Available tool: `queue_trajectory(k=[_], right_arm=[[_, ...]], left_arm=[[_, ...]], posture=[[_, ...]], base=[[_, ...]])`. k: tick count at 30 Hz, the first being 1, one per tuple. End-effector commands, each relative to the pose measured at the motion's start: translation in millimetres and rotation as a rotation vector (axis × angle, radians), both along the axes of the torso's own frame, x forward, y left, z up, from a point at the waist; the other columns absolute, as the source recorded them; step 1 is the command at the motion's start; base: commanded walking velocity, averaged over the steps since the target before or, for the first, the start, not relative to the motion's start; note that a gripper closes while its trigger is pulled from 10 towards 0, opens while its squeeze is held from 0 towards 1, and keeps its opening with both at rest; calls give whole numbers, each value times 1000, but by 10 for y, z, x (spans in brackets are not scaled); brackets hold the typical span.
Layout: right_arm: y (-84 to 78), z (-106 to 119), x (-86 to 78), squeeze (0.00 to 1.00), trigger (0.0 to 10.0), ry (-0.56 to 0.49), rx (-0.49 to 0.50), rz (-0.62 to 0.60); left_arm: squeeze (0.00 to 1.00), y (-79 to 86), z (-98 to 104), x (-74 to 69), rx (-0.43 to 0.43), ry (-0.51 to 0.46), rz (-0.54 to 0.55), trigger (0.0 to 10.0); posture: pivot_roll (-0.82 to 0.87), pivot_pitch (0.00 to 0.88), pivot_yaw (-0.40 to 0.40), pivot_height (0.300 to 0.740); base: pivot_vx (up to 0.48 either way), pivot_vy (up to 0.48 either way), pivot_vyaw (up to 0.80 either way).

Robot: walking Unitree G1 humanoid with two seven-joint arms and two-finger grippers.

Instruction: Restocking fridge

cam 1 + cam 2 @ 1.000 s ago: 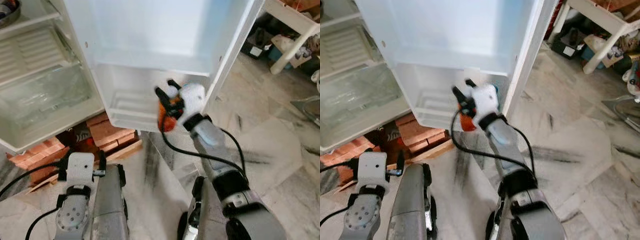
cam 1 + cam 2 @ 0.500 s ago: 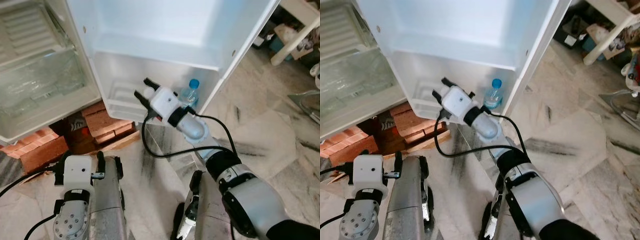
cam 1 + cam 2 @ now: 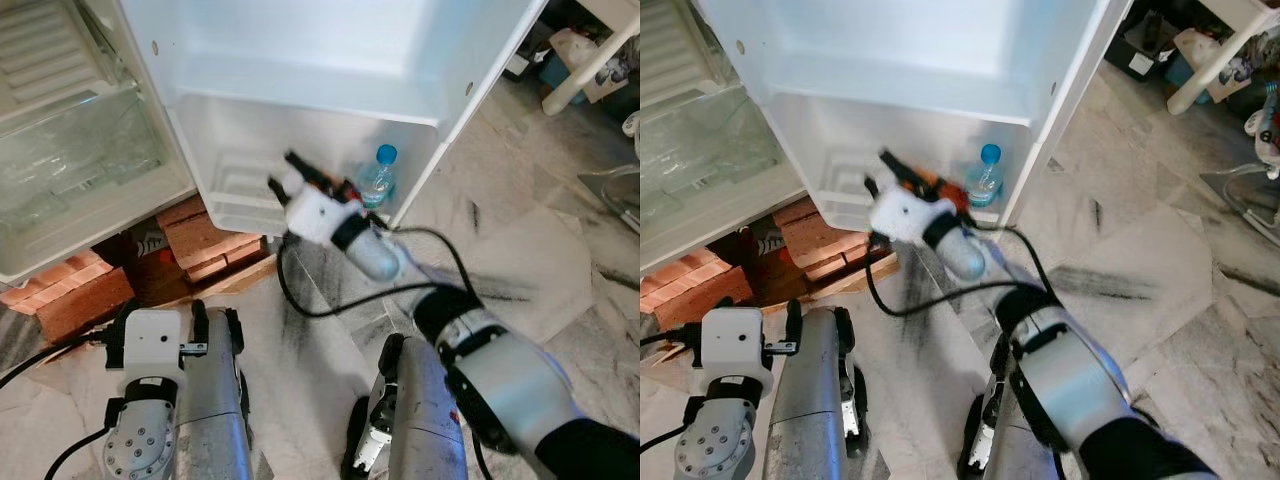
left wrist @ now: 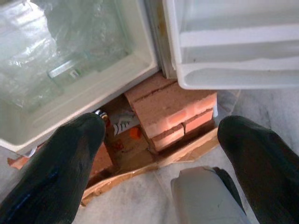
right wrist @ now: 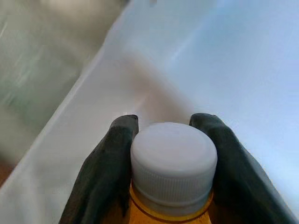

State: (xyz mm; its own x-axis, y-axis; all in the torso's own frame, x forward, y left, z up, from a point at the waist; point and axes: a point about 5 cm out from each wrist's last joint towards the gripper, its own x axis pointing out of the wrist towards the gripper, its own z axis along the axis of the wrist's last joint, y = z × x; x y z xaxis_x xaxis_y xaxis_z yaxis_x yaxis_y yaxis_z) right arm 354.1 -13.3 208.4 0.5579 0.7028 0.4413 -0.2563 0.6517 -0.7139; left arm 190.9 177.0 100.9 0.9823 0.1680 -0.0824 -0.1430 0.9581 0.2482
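Right gripper [image 5: 166,154] was closed on an orange bottle [image 5: 163,207], its two fingers [image 5: 105,163] pressing the white cap [image 5: 174,163] from both sides. It held the bottle at the lowest shelf [image 3: 240,190] of the open fridge door [image 3: 330,50], beside a water bottle [image 3: 377,176] with a blue cap. Left gripper [image 4: 159,154] was open, low above the floor, facing red bricks [image 4: 175,109] under the fridge.

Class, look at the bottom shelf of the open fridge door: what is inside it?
A clear water bottle with a blue cap stands at the shelf's end. The right gripper holds an orange bottle over the door shelf. The arm hides part of the shelf floor.
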Motion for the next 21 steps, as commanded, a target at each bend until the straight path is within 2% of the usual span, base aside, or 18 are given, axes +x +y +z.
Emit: queue_trajectory(k=[1,4,10,12,13,18,19,21], right_arm=[[30,62,-41,0,10000,-45,28,32],[23,107,-40,0,10000,-82,28,30],[-72,-118,-11,0,10000,-41,-57,-31],[-89,-276,-28,0,10000,-20,-129,-45],[-99,-387,-42,0,10000,7,-161,-60],[-137,-626,-62,0,10000,110,-219,-98],[-179,-721,-51,0,10000,204,-195,-136],[-201,-779,-50,0,10000,258,-183,-155]], left_arm=[[0,6,-7,-45,7,18,12,10000],[0,-4,11,-66,5,16,10,10000],[0,-34,33,-135,-1,19,7,10000],[0,-32,50,-174,-4,23,10,10000],[0,-24,57,-202,-5,28,10,10000],[0,-31,55,-246,-5,41,4,10000],[0,-40,54,-264,-4,47,-1,10000],[0,-39,56,-274,-5,50,-3,10000]], posture=[[273,348,-106,553],[271,362,-108,553],[298,393,-115,553],[310,404,-116,553],[323,414,-116,553],[333,424,-112,553],[333,428,-113,553],[334,430,-112,553]], base=[[0,0,0],[0,0,0],[0,0,0],[0,0,0],[0,0,0],[0,0,0],[0,0,0],[0,0,0]])
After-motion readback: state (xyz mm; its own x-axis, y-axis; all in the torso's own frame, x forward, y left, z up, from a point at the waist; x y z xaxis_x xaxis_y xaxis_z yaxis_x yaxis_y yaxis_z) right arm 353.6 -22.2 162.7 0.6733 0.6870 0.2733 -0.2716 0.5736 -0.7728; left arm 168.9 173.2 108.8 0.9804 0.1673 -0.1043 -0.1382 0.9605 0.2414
